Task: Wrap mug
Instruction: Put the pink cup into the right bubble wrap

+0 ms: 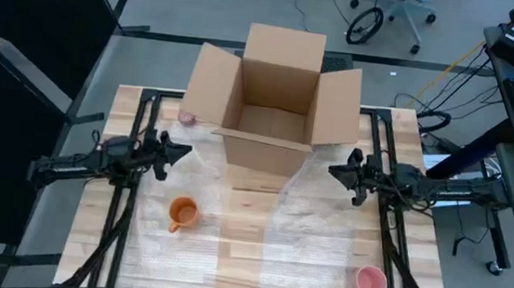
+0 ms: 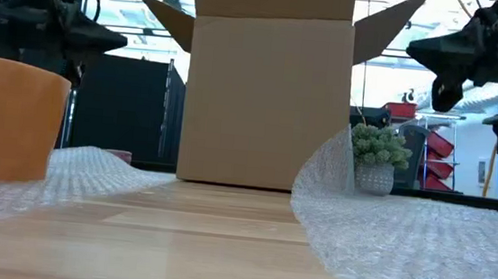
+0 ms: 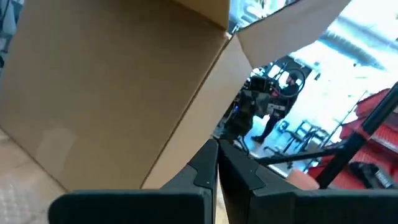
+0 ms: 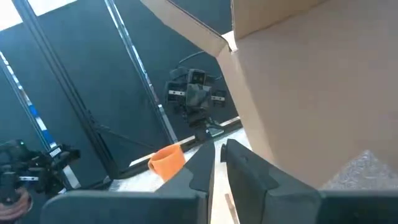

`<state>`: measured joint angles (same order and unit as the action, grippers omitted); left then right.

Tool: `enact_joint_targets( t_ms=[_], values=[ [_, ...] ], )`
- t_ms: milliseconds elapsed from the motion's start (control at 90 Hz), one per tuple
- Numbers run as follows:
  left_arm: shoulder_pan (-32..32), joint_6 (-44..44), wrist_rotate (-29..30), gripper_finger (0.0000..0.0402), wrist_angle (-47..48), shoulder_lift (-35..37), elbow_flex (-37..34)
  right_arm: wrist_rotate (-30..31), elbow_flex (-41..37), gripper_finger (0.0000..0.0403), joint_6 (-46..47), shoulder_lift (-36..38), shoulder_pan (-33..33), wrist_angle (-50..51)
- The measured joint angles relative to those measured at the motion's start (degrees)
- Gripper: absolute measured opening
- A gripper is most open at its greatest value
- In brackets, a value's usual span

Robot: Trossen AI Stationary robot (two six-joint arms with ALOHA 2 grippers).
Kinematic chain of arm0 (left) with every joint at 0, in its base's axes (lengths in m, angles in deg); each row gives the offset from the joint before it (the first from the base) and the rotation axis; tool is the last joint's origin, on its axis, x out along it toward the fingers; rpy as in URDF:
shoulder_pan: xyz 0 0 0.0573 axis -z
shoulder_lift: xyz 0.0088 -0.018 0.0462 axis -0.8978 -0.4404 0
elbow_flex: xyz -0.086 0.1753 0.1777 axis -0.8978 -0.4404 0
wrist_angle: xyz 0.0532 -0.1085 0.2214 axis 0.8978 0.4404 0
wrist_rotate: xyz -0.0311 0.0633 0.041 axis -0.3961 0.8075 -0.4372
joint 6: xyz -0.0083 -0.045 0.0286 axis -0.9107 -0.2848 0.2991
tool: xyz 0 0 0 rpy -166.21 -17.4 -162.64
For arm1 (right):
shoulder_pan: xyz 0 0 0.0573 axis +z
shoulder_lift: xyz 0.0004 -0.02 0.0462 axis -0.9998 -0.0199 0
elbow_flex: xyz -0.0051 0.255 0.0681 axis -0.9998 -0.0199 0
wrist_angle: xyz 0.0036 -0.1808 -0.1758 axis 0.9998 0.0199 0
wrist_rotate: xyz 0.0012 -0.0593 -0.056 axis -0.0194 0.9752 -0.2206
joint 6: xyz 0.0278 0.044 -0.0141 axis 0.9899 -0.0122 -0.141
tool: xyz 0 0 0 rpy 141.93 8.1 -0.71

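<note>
Both pairs of fingers are drawn together with only a sliver of gap between the tips, and neither holds or touches anything. On the left gripper (image 1: 182, 150) the closed fingertips (image 3: 208, 168) point toward the side wall of the cardboard box (image 1: 275, 99); on the right gripper (image 1: 336, 172) the fingertips (image 4: 211, 163) point at the opposite wall of that box. Each gripper hangs above the wooden table (image 1: 239, 245), one on either side of the box, which stands open with its flaps spread at the table's far middle. Two sheets of bubble wrap (image 1: 314, 233) lie on the table in front of the box. An orange mug (image 1: 182, 214) sits upright on the left sheet, below the left gripper and apart from it. A pink mug (image 1: 371, 283) rests near the front right corner, on the edge of the right sheet.
</note>
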<state>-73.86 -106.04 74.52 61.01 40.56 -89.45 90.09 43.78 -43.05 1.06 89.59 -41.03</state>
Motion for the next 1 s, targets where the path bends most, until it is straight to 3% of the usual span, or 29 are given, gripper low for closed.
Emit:
enact_joint_targets(
  t_ms=[311,1000],
  values=[
    [-0.12,7.34,0.59,0.0,-0.07,0.01,-0.01,1.18,0.0,0.0027,-3.48,-0.17,0.0,2.58],
    [-0.11,7.37,0.55,0.0,0.91,0.0,-0.01,2.1,0.0,0.0027,-4.56,-0.17,0.0,4.93]
  ],
)
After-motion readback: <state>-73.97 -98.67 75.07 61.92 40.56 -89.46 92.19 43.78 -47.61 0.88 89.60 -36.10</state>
